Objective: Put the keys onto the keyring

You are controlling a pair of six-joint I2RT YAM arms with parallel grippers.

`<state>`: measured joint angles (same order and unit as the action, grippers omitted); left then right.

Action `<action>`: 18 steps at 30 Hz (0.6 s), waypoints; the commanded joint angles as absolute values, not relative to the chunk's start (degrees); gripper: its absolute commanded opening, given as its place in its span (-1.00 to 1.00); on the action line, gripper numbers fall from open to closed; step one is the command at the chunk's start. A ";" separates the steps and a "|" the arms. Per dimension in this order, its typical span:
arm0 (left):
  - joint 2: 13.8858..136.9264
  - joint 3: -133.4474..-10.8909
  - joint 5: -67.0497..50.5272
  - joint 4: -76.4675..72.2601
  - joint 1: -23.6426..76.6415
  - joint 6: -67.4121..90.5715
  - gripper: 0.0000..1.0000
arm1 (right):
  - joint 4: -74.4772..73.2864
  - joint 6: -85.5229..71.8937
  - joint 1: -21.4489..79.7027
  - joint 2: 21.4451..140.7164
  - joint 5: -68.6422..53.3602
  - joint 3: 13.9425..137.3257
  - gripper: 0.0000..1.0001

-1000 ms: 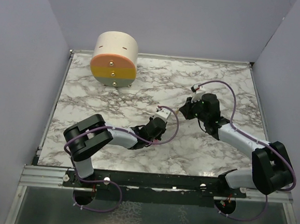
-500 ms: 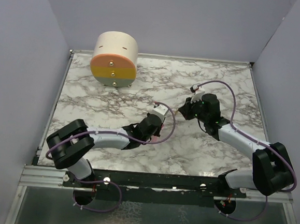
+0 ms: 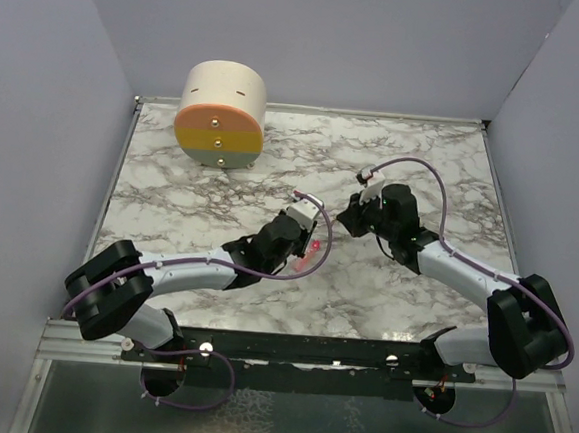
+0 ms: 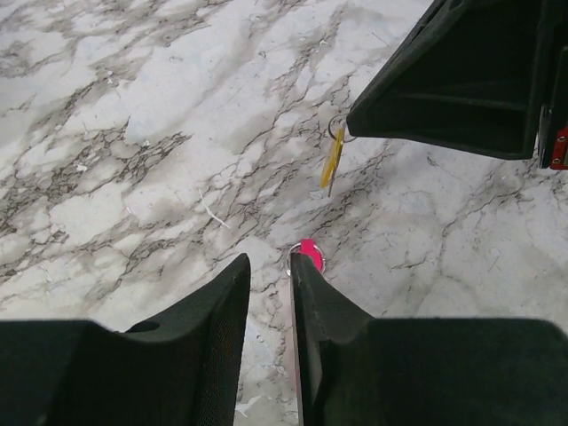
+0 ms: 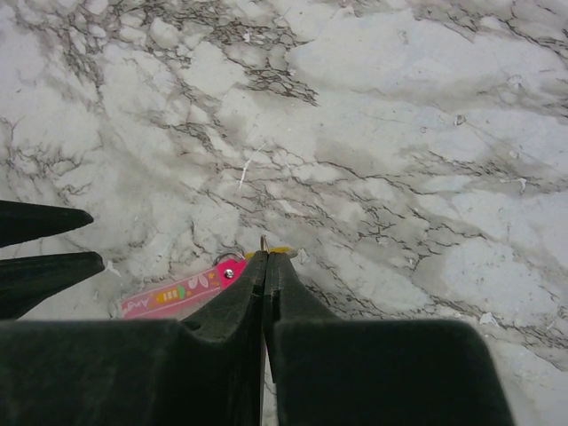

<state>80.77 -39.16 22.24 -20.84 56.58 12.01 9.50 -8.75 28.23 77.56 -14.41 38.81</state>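
Note:
The keyring, a pink strap point(image 5: 173, 295) with a small metal ring at its end, lies flat on the marble table point(image 3: 222, 186). It also shows in the top view point(image 3: 314, 252). My left gripper point(image 4: 269, 259) is raised above it with the jaws a little apart and marble showing between them. The strap's ring end point(image 4: 308, 251) pokes out just past the right finger. My right gripper point(image 5: 264, 256) is shut on the small yellow-orange key point(image 4: 332, 160). The key hangs edge-on just above and beyond the ring end.
A large cream-and-orange cylinder point(image 3: 220, 116) stands at the table's back left. Grey walls close in the left, back and right sides. The two grippers point(image 3: 308, 240) point(image 3: 345, 217) are close together mid-table.
My left arm has raised its gripper. The pink strap now shows beside its fingers. My right gripper has shifted slightly left, still holding the key.

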 commanded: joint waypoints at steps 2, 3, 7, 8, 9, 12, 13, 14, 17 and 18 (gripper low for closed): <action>82.72 -38.97 19.01 -19.51 56.16 13.41 -0.16 | 6.11 -10.92 28.49 75.91 -5.96 39.21 -0.98; 83.62 -39.14 18.16 -19.51 56.21 14.12 -0.05 | 5.81 -11.46 28.49 75.67 -4.52 39.20 -0.98; 87.72 -40.34 15.54 -19.52 56.25 16.15 0.17 | 4.21 -13.44 28.50 74.06 0.53 39.27 -0.98; 88.58 -40.60 15.28 -19.59 56.33 16.47 0.17 | 4.02 -13.76 28.48 73.55 1.43 39.14 -0.99; 89.44 -40.95 15.15 -19.62 56.46 16.64 0.18 | 3.96 -14.01 28.48 72.98 2.34 38.95 -0.98; 91.58 -41.74 15.69 -19.71 56.90 16.66 0.19 | 3.66 -14.61 28.46 71.37 4.88 38.36 -0.98; 92.25 -42.05 15.95 -19.77 57.01 16.55 0.19 | 3.61 -14.68 28.49 70.83 5.52 38.28 -0.99; 92.98 -42.42 16.25 -19.75 57.08 16.41 0.18 | 3.47 -14.88 28.48 70.41 5.97 38.14 -0.98; 95.20 -43.61 16.91 -19.77 57.30 15.88 0.18 | 3.46 -15.01 28.45 69.40 6.72 37.88 -0.99; 95.91 -44.10 17.10 -19.70 57.38 15.76 0.18 | 3.44 -15.03 28.47 69.19 6.83 37.76 -0.99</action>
<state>93.43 -41.17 17.15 -18.79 56.82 15.75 4.08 -13.89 28.25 71.07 2.94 38.74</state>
